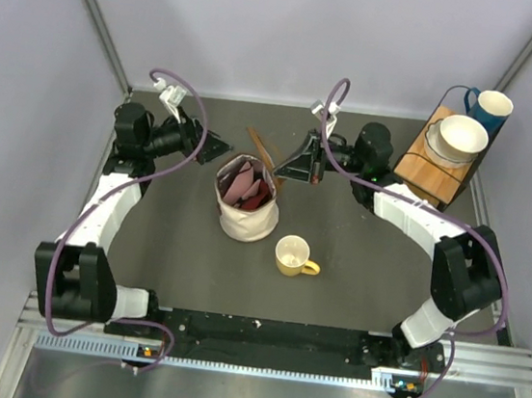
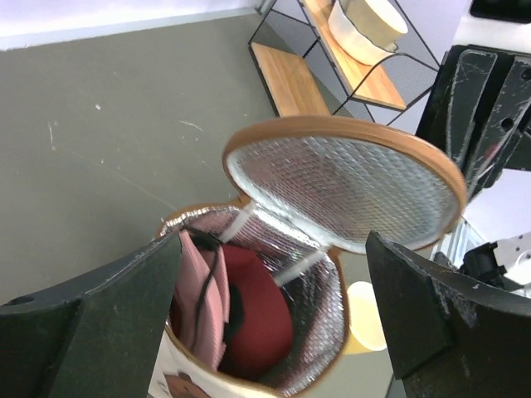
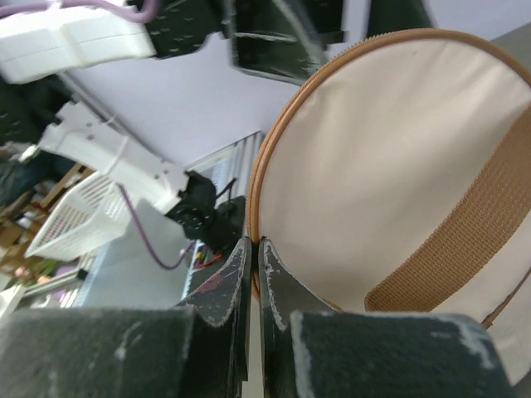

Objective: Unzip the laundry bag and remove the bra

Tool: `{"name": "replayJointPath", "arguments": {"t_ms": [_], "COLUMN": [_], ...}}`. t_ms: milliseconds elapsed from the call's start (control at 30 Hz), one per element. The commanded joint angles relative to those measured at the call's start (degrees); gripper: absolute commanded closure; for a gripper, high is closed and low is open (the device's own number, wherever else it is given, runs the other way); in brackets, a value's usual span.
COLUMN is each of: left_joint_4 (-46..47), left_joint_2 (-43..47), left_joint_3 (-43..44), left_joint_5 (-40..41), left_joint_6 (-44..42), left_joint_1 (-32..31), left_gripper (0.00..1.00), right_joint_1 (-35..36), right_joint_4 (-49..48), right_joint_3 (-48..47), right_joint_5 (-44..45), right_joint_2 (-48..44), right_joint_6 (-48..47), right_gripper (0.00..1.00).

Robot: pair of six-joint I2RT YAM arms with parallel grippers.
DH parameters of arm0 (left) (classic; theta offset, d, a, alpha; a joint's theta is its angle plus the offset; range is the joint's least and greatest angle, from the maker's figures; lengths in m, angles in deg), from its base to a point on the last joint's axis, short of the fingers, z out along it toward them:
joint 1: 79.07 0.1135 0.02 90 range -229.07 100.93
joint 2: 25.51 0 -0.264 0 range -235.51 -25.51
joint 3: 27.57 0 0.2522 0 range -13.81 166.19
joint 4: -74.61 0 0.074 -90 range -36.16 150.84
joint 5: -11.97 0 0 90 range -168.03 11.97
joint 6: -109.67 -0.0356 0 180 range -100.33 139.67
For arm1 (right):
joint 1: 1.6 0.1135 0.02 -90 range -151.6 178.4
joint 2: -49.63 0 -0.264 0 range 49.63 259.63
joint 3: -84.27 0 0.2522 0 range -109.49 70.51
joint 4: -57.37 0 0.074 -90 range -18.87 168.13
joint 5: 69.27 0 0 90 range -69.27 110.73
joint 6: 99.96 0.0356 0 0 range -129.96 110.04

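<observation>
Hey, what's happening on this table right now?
The laundry bag sits unzipped in the middle of the table, its round lid flipped up. The right gripper is shut on the lid's brown rim, holding it open. The left gripper hangs open just beside the bag's mouth, touching nothing. The dark red bra lies inside, next to some pink fabric, not yet taken out.

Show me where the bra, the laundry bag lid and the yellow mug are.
bra (image 2: pixel 261 319): left wrist view, on its dark red cup.
laundry bag lid (image 2: pixel 344 186): left wrist view, middle of its silver lining.
yellow mug (image 1: pixel 292 254): top external view, inside its mouth.
</observation>
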Motion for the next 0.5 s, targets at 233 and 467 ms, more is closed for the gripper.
{"name": "replayJointPath", "arguments": {"t_ms": [233,467], "left_joint_4": [16.83,5.77], "left_joint_2": [-9.75,-12.65], "left_joint_3": [7.01,13.86], "left_joint_5": [-12.81,-15.79], "left_joint_6": [-9.1,-18.67], "left_joint_1": [-3.49,-8.06], "left_gripper": [0.06,0.06], "right_joint_1": [-2.69,-2.96], "right_joint_4": [-59.55,-59.51], "right_joint_3": [-6.06,-8.18], "right_joint_5": [-14.69,-14.96], "right_joint_2": [13.1,16.8], "right_joint_6": [49.26,51.02], "right_gripper": [1.0,1.0]}}
